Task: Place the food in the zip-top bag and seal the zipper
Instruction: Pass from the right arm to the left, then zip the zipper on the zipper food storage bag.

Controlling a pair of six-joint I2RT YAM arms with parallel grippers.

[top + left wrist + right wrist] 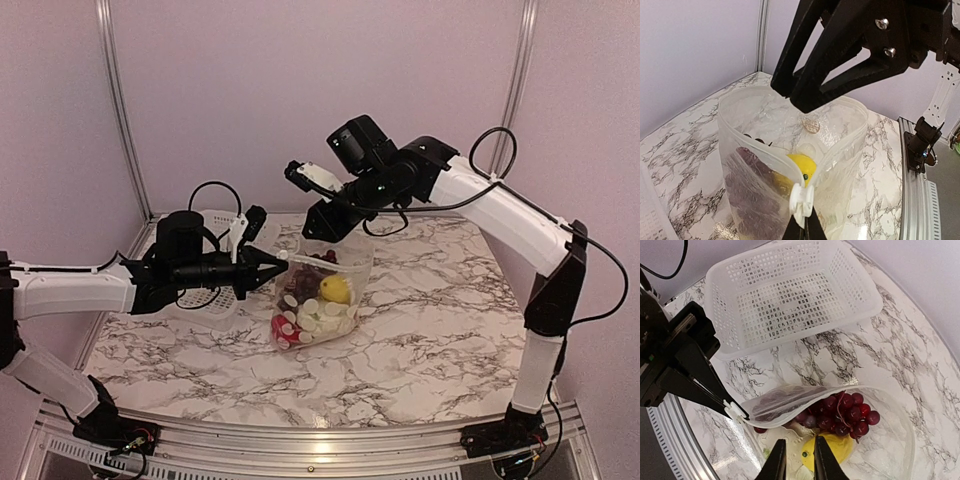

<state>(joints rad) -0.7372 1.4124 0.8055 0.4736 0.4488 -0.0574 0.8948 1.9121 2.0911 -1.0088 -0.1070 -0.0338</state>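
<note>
Nearest me, the left pincer [278,262] comes in level from the left and is clamped tight on the white end of the zipper [800,199], right at the near corner of the bag's mouth. The bag [356,266] stands upright on the table [440,330], roughly mid-table between the two arms. Its mouth gapes wide, so the zipper isn't pressed together at all.

The food is inside it. There's a yellow piece [335,289] about halfway up, a heap of white bits [320,318] under that, and something red [283,325] down in the bottom left corner. The grapes [842,412] sit higher, toward the far side of the bag.

Just past that, the right pincer [799,465] hangs over the open mouth, pointing down into it. Its jaws are only a narrow gap apart with nothing between them, and from its own camera I can see the yellow piece through the gap. I can't tell if a finger brushes the far rim.

Furthest back on the left, the white basket [790,295] sits on the table, a little apart from the bag.
</note>
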